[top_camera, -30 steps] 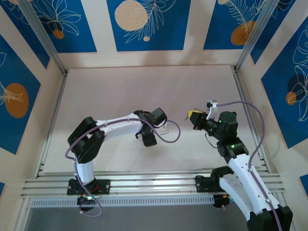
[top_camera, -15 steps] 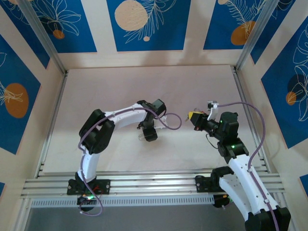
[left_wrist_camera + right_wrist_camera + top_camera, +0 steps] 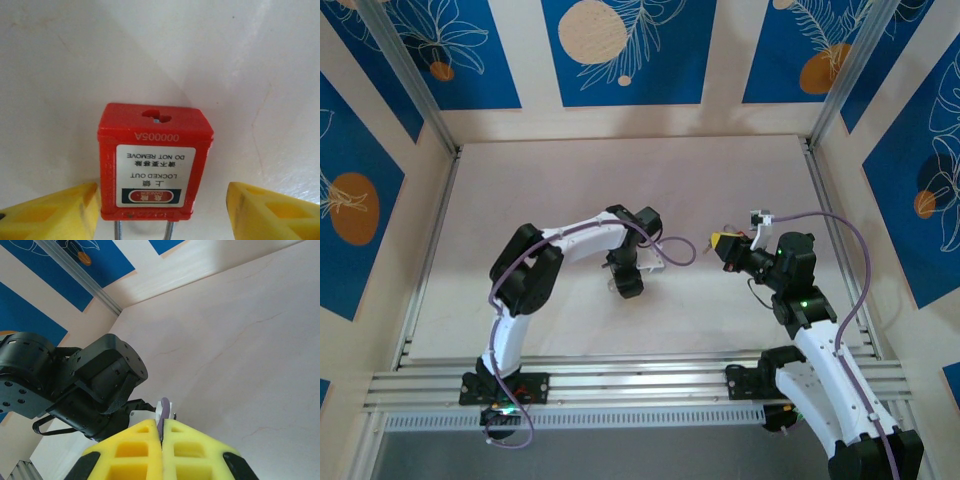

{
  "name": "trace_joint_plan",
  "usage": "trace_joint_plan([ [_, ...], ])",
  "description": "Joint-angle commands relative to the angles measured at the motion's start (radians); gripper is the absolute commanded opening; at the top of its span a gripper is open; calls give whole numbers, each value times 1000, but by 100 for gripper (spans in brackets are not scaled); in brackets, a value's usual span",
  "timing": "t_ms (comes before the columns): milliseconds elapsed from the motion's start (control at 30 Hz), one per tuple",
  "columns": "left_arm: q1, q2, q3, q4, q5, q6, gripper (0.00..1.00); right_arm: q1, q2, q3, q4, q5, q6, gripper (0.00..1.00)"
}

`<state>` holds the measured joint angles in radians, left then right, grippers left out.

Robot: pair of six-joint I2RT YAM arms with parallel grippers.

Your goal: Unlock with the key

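top view: right gripper sits at 3 o'clock of left gripper. left wrist: jaws wide astride the red padlock, keyhole at 12 o'clock, likely to steady it. right wrist: jaws pinch the key, blade at 12 o'clock.

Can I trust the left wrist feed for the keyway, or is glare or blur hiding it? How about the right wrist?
Left wrist view: red padlock sharp, keyway distinct, label readable but upside down; table behind washed out bright; left pincer has soft-focus fingers. Right wrist view: key in the right pincer is just a thin edge-on sliver.
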<state>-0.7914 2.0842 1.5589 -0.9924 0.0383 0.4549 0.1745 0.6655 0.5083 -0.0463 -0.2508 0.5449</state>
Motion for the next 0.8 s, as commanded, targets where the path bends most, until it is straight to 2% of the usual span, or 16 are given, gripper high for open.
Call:
trace_joint_plan([
  [0, 6, 31, 35, -28, 25, 13, 65, -6, -6, 5, 3, -22, 13, 0],
  [333, -1, 56, 27, -12, 32, 0, 62, -8, -7, 3, -2, -23, 12, 0],
  [533, -5, 51, -12, 42, 49, -33, 43, -7, -15, -8, -13, -29, 19, 0],
  [667, -8, -3, -79, 123, 52, -60, 35, 0, -32, -25, -26, -25, 25, 0],
  [767, -8, -89, -152, 228, 68, -99, 33, 5, -48, -32, -39, -12, 34, 0],
])
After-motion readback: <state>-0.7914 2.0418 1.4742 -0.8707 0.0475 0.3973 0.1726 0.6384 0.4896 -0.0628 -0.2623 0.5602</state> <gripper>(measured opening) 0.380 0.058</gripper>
